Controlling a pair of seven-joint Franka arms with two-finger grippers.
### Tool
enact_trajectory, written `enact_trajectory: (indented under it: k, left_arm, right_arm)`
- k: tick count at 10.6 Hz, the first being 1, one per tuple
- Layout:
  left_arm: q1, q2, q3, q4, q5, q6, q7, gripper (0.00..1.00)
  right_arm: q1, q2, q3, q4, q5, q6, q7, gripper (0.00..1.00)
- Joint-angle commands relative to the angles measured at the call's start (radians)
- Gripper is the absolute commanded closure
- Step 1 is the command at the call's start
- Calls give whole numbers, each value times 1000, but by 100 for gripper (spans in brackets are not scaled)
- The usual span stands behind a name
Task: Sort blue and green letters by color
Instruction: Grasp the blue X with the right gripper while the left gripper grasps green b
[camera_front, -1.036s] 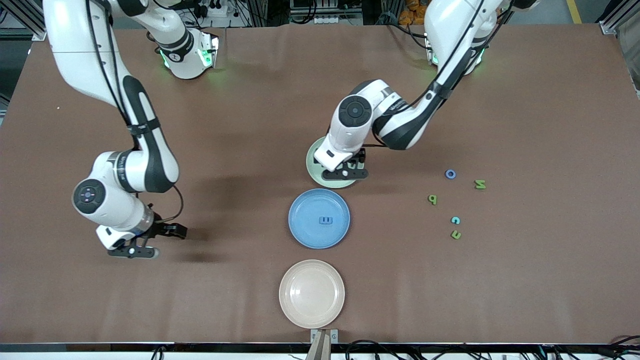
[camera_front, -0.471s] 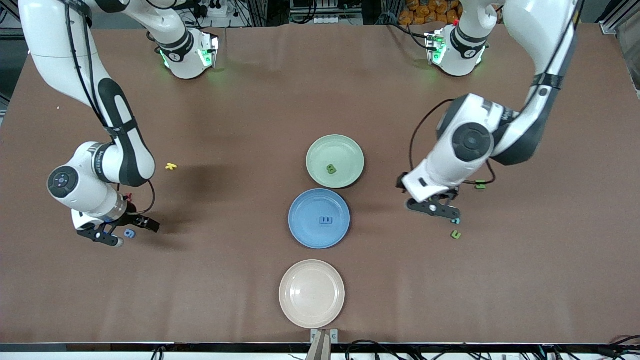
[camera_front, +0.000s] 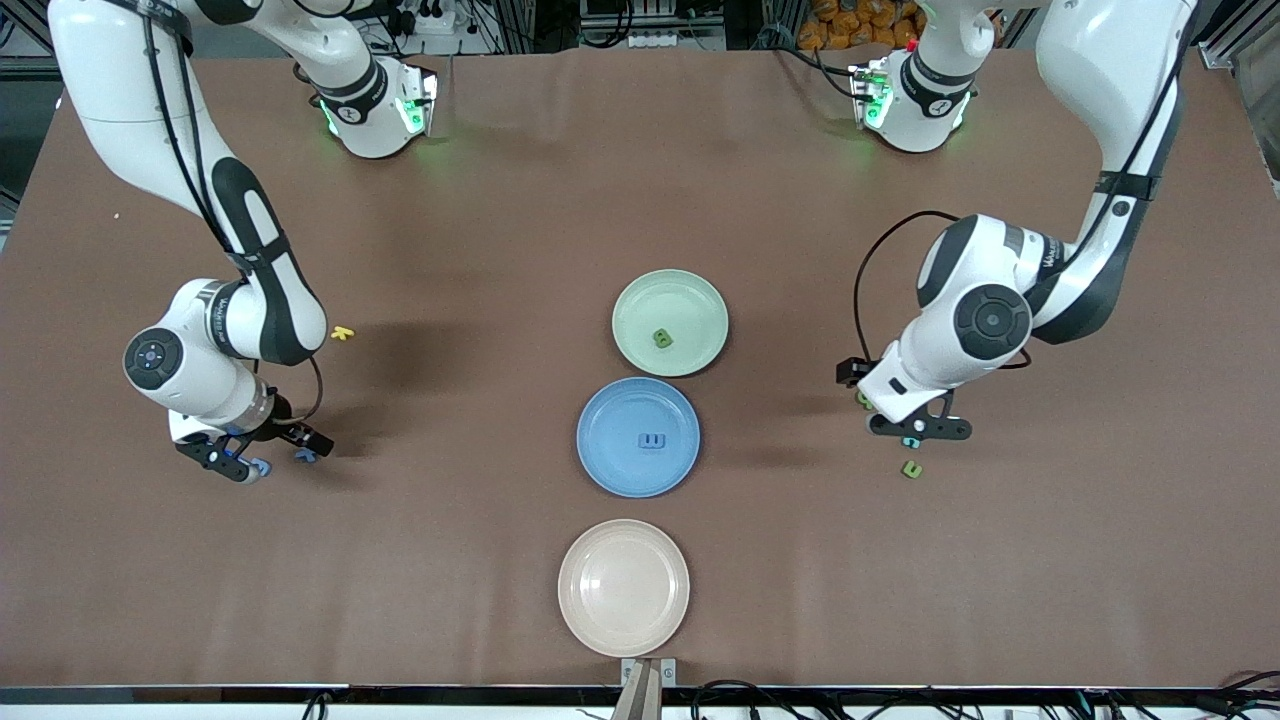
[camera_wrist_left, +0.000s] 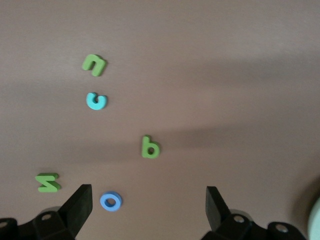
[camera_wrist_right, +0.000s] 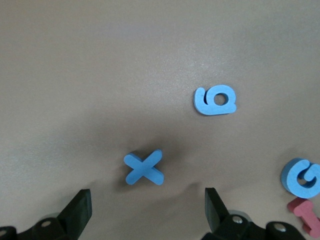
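Nearest the camera sits the beige plate (camera_front: 623, 587), with nothing in it. A bit farther, toward the left arm's end of the surface, lies a green letter n (camera_front: 911, 468).

A second ago the right gripper (camera_front: 268, 452) hung higher over the loose letters. Now it has moved lower over a bunch of blue letters at the right arm's end. Its jaws are spread wide and hold nothing. Its wrist view shows a blue x (camera_wrist_right: 144, 168) right between the jaws, a blue 6 (camera_wrist_right: 215, 100) near it, a blue G (camera_wrist_right: 301, 177), and a dark red letter (camera_wrist_right: 305, 212) just beside the G. I think the x gets picked next.

The blue plate (camera_front: 600, 400) holds one blue letter E (camera_front: 651, 440).

A second ago the left gripper (camera_front: 918, 432) was down over the green plate (camera_front: 640, 300). Now it has swung away to the loose letters at its own end. Its jaws are spread and empty too. Under it are a teal c (camera_wrist_left: 96, 101), a green b (camera_wrist_left: 150, 147), a green z (camera_wrist_left: 48, 182) and a blue o (camera_wrist_left: 110, 201).

The green plate now shows one green letter (camera_front: 661, 338) lying in it. So one green and one blue are sorted, and both arms look ready for more. A small yellow letter (camera_front: 343, 333) lies on the surface at the right arm's end.
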Motion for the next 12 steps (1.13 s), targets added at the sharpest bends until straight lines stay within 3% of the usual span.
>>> enact_trajectory:
  k: [1, 5, 6, 7, 8, 9, 12]
  left_arm:
    - [82, 6, -14, -127, 14, 189, -8, 0]
    - [76, 78, -16, -138, 12, 257, -43, 11]
    - [73, 91, -14, -149, 19, 280, -39, 14]
    - [71, 111, -13, -155, 44, 307, -33, 15]
    - [74, 127, -14, -155, 83, 327, -34, 19]
    - [73, 138, -14, -155, 89, 341, -34, 22]
    - [70, 148, -14, -157, 91, 351, -34, 28]
  right_arm:
    - [-3, 1, 6, -23, -8, 35, 22, 0]
    - [0, 34, 6, -10, -7, 57, 22, 0]
    - [0, 40, 6, 0, -8, 57, 22, 8]
    - [2, 45, 6, 2, -10, 57, 22, 33]
    - [2, 45, 7, 7, -7, 55, 22, 83]
    - [2, 45, 7, 20, -2, 54, 23, 100]
    - [3, 45, 7, 34, -2, 46, 23, 100]
